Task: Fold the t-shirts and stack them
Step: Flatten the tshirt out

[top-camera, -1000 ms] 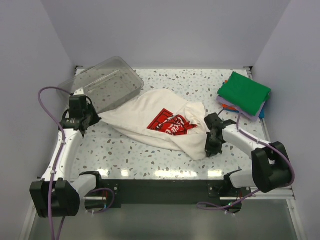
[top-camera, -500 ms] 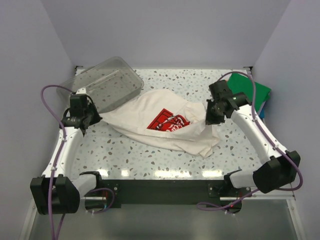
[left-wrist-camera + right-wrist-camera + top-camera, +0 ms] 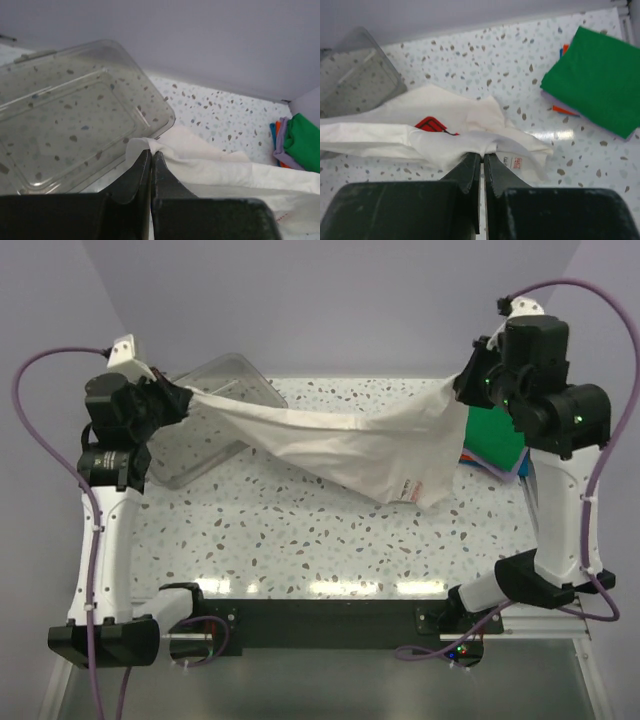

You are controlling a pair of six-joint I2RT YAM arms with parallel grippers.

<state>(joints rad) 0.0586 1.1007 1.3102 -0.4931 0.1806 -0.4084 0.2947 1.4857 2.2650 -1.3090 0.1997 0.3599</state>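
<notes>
The cream-white t-shirt [image 3: 350, 440] hangs stretched in the air between both arms, sagging in the middle with a corner and a small label drooping at the right. My left gripper [image 3: 183, 398] is shut on its left edge [image 3: 150, 147], high above the clear tub. My right gripper [image 3: 462, 390] is shut on its right edge [image 3: 482, 150], raised at the far right. A bit of the red print [image 3: 432, 125] shows in the right wrist view. The folded stack, green t-shirt [image 3: 595, 77] on top, lies at the back right, partly hidden by the right arm in the top view.
A clear plastic tub [image 3: 215, 425] lies tilted at the back left, under the cloth's left end. The speckled table [image 3: 300, 540] lies below the hanging cloth. Walls close in on the left, back and right.
Both arms have lifted high and moved apart, raising the cream-white t-shirt off the table and pulling it taut. The right gripper went from the near right up to the back right.
</notes>
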